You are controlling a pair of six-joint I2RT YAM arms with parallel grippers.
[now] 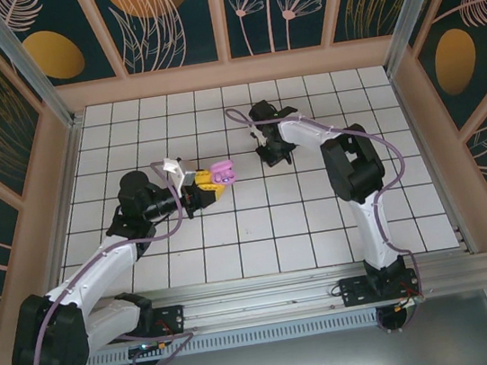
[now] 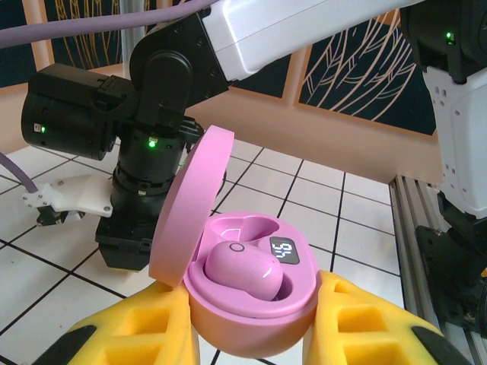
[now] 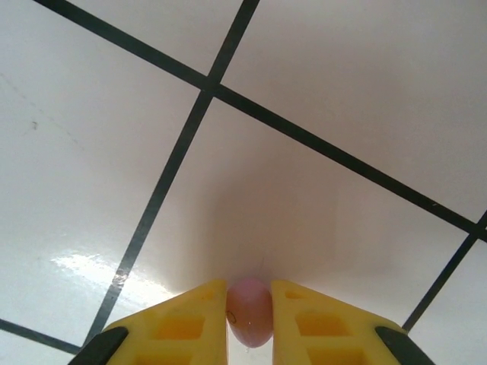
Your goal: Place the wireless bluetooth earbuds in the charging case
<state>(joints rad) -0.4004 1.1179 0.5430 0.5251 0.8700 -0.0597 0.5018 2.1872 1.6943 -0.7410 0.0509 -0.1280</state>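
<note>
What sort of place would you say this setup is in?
Probably a robot test cell rather than a home. A white tiled table is boxed in by leaf-patterned wall panels, and a left arm and right arm are bolted to an aluminium rail.

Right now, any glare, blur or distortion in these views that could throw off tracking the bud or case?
Right wrist: white glare streak on the tile left of the bud; the bud looks slightly soft, close to the lens. Left wrist: case sharp, display legible, small highlights on the seated bud. Top external: even light, case tiny, side rails splay outward.
</note>
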